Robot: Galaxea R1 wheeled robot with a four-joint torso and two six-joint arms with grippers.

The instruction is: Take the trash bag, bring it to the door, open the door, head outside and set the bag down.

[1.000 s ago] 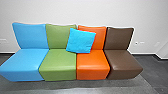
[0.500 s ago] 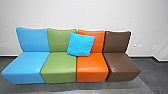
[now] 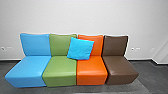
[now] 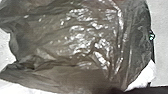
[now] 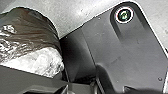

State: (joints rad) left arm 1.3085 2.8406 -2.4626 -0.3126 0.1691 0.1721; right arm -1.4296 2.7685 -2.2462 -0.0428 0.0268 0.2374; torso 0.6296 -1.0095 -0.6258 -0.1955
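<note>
Crinkled and glossy, the dark trash bag [image 4: 75, 42], up close.Well, a dark, shiny, crinkled trash bag [image 4: 75, 42].

Head cam: high, faces 12 o'clock and tilted down, near square-on to seat row [image 3: 60, 67], whole row in frame from 9 to 3 o'clock, wall [image 3: 84, 17] behind, floor [image 3: 152, 77] at 6. Left wrist cam: very close on trash bag [image 4: 75, 37]. Right wrist cam: close over robot's dark plate [image 5: 125, 55], bag beside it. 2 wrist views share the bag.
</note>
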